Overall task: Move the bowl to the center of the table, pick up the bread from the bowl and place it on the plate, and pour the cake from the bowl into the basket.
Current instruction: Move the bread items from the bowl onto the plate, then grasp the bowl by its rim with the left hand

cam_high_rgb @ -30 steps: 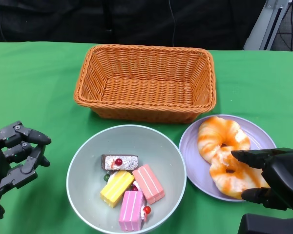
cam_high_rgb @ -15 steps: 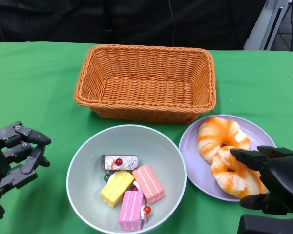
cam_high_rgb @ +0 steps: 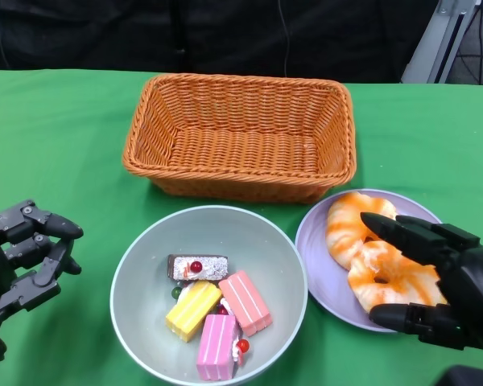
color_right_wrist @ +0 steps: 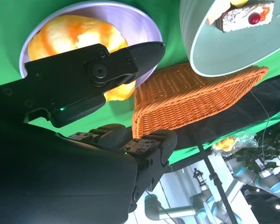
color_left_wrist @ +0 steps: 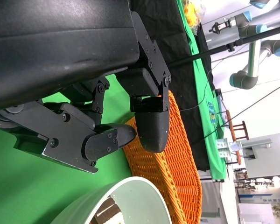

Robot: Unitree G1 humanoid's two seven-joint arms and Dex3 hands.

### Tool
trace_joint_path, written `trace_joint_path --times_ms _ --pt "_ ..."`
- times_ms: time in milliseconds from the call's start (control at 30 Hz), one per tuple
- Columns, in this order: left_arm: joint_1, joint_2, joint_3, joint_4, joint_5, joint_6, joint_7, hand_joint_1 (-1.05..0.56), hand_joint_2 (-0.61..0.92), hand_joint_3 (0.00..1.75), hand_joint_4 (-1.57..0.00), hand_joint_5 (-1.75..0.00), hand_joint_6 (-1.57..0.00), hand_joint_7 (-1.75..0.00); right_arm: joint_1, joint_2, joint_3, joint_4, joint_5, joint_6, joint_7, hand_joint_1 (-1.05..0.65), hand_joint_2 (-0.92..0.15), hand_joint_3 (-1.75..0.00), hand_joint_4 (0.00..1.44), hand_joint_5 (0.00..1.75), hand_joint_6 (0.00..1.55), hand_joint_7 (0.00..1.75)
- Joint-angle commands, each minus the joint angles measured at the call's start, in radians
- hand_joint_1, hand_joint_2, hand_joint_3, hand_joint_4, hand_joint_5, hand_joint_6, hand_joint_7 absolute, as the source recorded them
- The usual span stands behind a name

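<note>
Green cloth covered the table (cam_high_rgb: 56, 129). A rectangular woven wicker basket (cam_high_rgb: 240, 137), orange-brown w/ flared walls, sat at the far middle. Just in front of it stood a round, smooth pale grey-green bowl (cam_high_rgb: 137, 265), near the table's centre-front. Inside lay block-shaped cakes: a dark choc slice w/ white flecks and a red cherry (cam_high_rgb: 196, 267), a yellow striped piece (cam_high_rgb: 192, 310), a salmon-pink one (cam_high_rgb: 245, 301) and a brighter pink one (cam_high_rgb: 216, 346), bunched together and touching. No bread showed in the bowl.

Right of the bowl, rims nearly meeting, was a flat round lilac plate (cam_high_rgb: 315, 249), glossy. On it lay two ring-shaped breads, glazed orange and cream: the far one (cam_high_rgb: 348, 225) and the near one (cam_high_rgb: 390, 277), overlapping at one edge.

Right hand (cam_high_rgb: 435, 281), matte black, hard-shelled, was spread wide over the plate's near-right part, upper fingers (cam_high_rgb: 402, 233) reaching above the near bread and the thumb low by the plate's front rim. It bracketed the bread w/o plainly touching it; held nothing. Right wrist view showed the same: fingers apart, bread and plate (color_right_wrist: 144, 28) beyond them, basket (color_right_wrist: 191, 100) and bowl (color_right_wrist: 214, 51) further off.

Left hand (cam_high_rgb: 24, 261) hung over the cloth left of the bowl, apart from it, fingers loosely curled but separated, nothing in them. Left wrist view showed basket weave (color_left_wrist: 170, 158) and bowl rim (color_left_wrist: 112, 200) past the fingers.
</note>
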Motion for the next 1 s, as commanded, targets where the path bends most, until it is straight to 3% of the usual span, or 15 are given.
trace_joint_path --times_ms 33,200,233,267,300,367,400,467,533,667,767,867,1000 --pt "0.004 0.037 0.016 0.011 -0.012 -0.014 -0.021 -0.08 0.73 0.72 -0.78 -1.46 -0.84 -1.05 0.034 0.065 -0.030 -0.047 0.194 -0.128 0.002 -0.38 -0.91 -0.03 0.60 0.15 0.56 0.07" --pt "0.003 0.039 0.018 0.016 -0.012 -0.017 -0.027 -0.08 0.75 0.69 -0.78 -1.45 -0.85 -1.02 0.041 0.091 -0.049 -0.041 0.229 -0.158 0.036 -0.32 -0.91 -0.02 0.64 0.17 0.61 0.08" --pt "0.007 0.048 0.015 0.010 -0.002 -0.038 -0.032 -0.08 0.75 0.67 -0.78 -1.41 -0.84 -0.99 0.060 0.125 -0.037 -0.064 0.335 -0.172 0.053 -0.28 -0.91 -0.04 0.70 0.20 0.65 0.10" --pt "0.010 0.054 0.012 0.007 0.006 -0.054 -0.036 -0.08 0.77 0.61 -0.79 -1.30 -0.87 -0.84 0.075 0.151 -0.029 -0.081 0.416 -0.182 0.069 -0.19 -0.88 -0.18 0.71 0.47 0.73 0.19" --pt "0.012 0.059 0.010 0.005 0.011 -0.065 -0.039 -0.07 0.79 0.55 -0.80 -1.22 -0.91 -0.70 0.085 0.170 -0.025 -0.093 0.473 -0.188 0.082 -0.14 -0.80 -0.38 0.61 0.82 0.74 0.33" --pt "0.016 0.067 0.008 -0.001 0.022 -0.082 -0.039 -0.11 0.82 0.39 -0.81 -1.09 -0.95 -0.51 0.097 0.203 -0.028 -0.107 0.522 -0.190 0.096 -0.06 -0.59 -0.85 0.55 1.19 0.64 0.71" --pt "0.017 0.069 0.008 -0.002 0.024 -0.087 -0.039 -0.13 0.87 0.28 -0.81 -1.03 -0.98 -0.39 0.100 0.213 -0.032 -0.110 0.530 -0.189 0.103 -0.03 -0.49 -1.06 0.53 1.32 0.57 0.92" --pt "0.022 0.074 0.001 -0.013 0.032 -0.106 -0.045 -0.14 0.89 0.21 -0.82 -0.99 -1.00 -0.32 0.105 0.233 -0.039 -0.122 0.549 -0.176 0.112 -0.02 -0.44 -1.16 0.51 1.38 0.53 1.03" --pt "0.029 0.081 -0.008 -0.028 0.039 -0.125 -0.052 -0.21 0.90 0.12 -0.77 -0.86 -0.96 -0.22 0.110 0.252 -0.045 -0.136 0.565 -0.159 0.116 -0.01 -0.51 -1.12 0.54 1.48 0.56 1.20" --pt "0.048 0.097 -0.025 -0.075 0.065 -0.149 -0.051 -0.28 0.92 0.06 -0.76 -0.65 -0.92 -0.09 0.108 0.271 -0.057 -0.143 0.553 -0.144 0.124 -0.03 -0.60 -1.02 0.58 1.56 0.60 1.34" --pt "0.063 0.122 -0.041 -0.106 0.104 -0.174 -0.052 -0.31 0.92 0.06 -0.77 -0.59 -0.91 -0.07 0.107 0.281 -0.063 -0.147 0.548 -0.133 0.130 -0.04 -0.62 -0.99 0.58 1.57 0.60 1.36" --pt "0.090 0.190 -0.078 -0.169 0.194 -0.251 -0.076 -0.49 0.92 0.11 -0.61 -0.18 -0.68 -0.01 0.103 0.290 -0.071 -0.144 0.547 -0.126 0.136 -0.04 -0.60 -0.99 0.60 1.60 0.61 1.37" --pt "0.101 0.266 -0.112 -0.207 0.286 -0.353 -0.077 -0.57 0.92 0.13 -0.54 -0.07 -0.58 0.00 0.102 0.298 -0.079 -0.141 0.540 -0.125 0.140 -0.04 -0.58 -1.01 0.61 1.62 0.61 1.37"
